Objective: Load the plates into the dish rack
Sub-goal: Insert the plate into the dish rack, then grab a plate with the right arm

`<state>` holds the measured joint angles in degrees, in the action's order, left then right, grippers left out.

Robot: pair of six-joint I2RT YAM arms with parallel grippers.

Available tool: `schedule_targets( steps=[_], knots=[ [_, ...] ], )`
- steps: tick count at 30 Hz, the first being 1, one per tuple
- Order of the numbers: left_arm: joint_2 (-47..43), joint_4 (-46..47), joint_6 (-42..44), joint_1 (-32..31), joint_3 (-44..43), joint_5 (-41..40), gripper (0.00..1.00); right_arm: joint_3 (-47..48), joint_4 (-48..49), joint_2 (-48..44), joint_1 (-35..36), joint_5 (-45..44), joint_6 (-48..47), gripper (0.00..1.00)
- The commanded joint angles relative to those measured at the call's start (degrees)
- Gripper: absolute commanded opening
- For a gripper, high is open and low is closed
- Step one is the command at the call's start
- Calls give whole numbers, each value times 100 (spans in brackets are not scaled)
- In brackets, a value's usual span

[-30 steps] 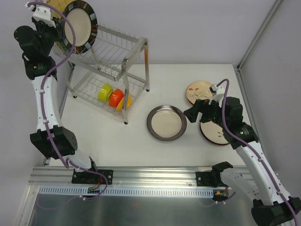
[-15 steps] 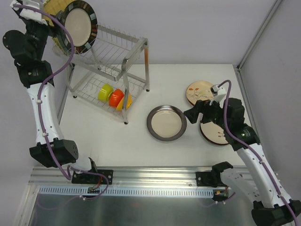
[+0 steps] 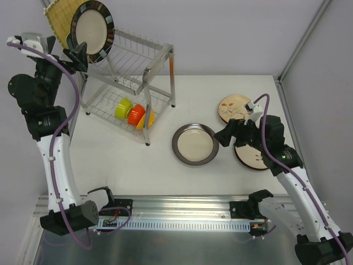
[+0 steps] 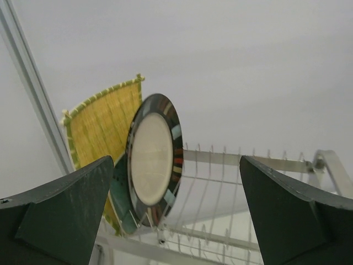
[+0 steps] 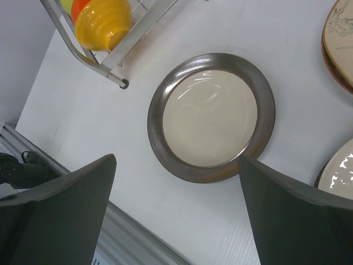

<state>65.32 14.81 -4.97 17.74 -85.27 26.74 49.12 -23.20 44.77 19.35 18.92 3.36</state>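
Note:
The dish rack stands at the back left. In its top tier a round dark-rimmed cream plate stands on edge, with a square yellow woven plate behind it and a teal plate between them. My left gripper hangs open just in front of them, holding nothing. On the table lies another dark-rimmed plate. My right gripper hovers open above its near right edge.
Green, orange and yellow bowls sit in the rack's lower tier. A cream floral plate and a brown-rimmed plate lie beside and under my right arm. A wall runs close along the right.
My left gripper opened, let go of the dark-rimmed plate now standing in the rack, and drew back toward the front of the table. The right gripper barely moved.

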Motion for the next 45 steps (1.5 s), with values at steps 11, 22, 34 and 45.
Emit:
schedule_targets(
  steps=[11, 22, 34, 45],
  knots=[
    [-3076, -1302, -1971, -568, 3191, -239, 99, -1122, 235, 269, -19, -231, 1781, 100],
    [-5019, -3466, -2588, -1220, 4931, -222, 99, -2345, 1616, 620, -19, -520, 2872, 100],
    [-5249, -4030, -2219, -1361, 5671, -55, 99, -3031, 3163, 1437, -19, -872, 3215, 92],
    [-5213, -4003, -2280, -1361, 5653, -152, 99, -3207, 4684, 3018, 42, -617, 3769, 85]
  ],
)
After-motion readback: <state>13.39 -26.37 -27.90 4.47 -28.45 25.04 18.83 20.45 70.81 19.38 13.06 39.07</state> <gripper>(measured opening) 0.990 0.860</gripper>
